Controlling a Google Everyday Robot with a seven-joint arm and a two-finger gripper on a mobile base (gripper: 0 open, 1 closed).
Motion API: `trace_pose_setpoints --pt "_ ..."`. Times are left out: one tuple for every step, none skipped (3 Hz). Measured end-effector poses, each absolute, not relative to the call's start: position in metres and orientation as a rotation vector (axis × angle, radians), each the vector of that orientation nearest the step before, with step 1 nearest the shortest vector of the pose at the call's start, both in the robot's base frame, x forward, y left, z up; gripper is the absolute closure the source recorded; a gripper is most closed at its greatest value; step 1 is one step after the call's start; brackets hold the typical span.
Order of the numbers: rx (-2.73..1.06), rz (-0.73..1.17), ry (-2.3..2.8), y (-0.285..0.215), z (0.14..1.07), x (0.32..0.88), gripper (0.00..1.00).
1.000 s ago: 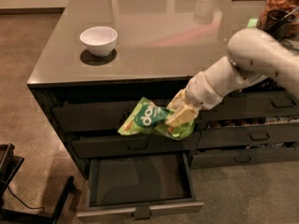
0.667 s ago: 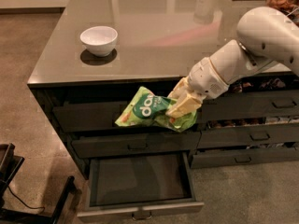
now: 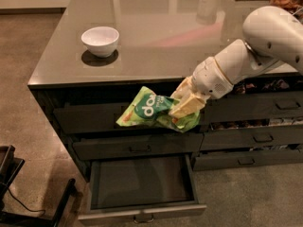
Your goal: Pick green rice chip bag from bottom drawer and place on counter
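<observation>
Bag (image 3: 144, 110) hangs clear of the drawer (image 3: 142, 181), clamped in the gripper (image 3: 187, 103), whose fingers are pinched onto its right end. Over the last second the arm has lifted: the bag has climbed slightly higher in front of the top row of drawers, and the arm's big white link has swung up and to the right, so it now stands over the counter (image 3: 156, 37) edge. The pick therefore looks done, and the carry to the counter seems to be the step in hand.

The bag juts out to the left of the gripper, tilted, with its white lettering facing the camera and its crumpled right end under the fingers. Its top corner sits just below the counter's near edge, so it is not yet high enough to pass over. It still needs a little more lift, then a move far over the slab.

The drawer stays pulled out low at the near side, its dark inside bare. A white bowl (image 3: 100, 40) stands on the counter well to the left of the bag, apart from the likely drop spot, which I judge to be the bare stretch above the gripper
</observation>
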State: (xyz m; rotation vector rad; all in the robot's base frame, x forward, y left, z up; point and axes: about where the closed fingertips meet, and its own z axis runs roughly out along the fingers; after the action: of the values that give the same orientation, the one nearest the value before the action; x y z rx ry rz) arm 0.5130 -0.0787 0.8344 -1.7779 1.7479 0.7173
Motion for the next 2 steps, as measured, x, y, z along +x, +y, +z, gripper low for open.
trace_pose_setpoints --pt "-1.771 0.749 1.733 -0.083 0.861 0.521 1.00" --pt "-1.836 0.747 1.711 -0.081 0.910 0.533 1.00"
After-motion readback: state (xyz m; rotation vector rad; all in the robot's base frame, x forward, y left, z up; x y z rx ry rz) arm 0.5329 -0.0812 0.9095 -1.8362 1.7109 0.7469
